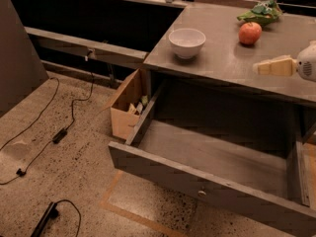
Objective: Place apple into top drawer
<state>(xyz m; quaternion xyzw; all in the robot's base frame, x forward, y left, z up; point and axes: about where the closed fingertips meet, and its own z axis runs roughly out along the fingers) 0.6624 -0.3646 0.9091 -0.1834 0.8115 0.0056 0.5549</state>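
The apple [250, 33], red-orange with a yellowish patch, sits on the grey counter [217, 58] near its back right, just in front of a green leafy bag [261, 12]. The top drawer [207, 154] is pulled wide open below the counter; its inside is bare and a small round knob [201, 193] shows on its front panel. My gripper [266, 67] comes in from the right edge over the counter, its pale fingers pointing left, some way in front of and to the right of the apple and not touching it.
A white bowl [187, 42] stands on the counter's left part. A small brown cardboard box [129, 104] with items in it sits on the floor left of the drawer. Black cables [59, 132] lie across the speckled floor.
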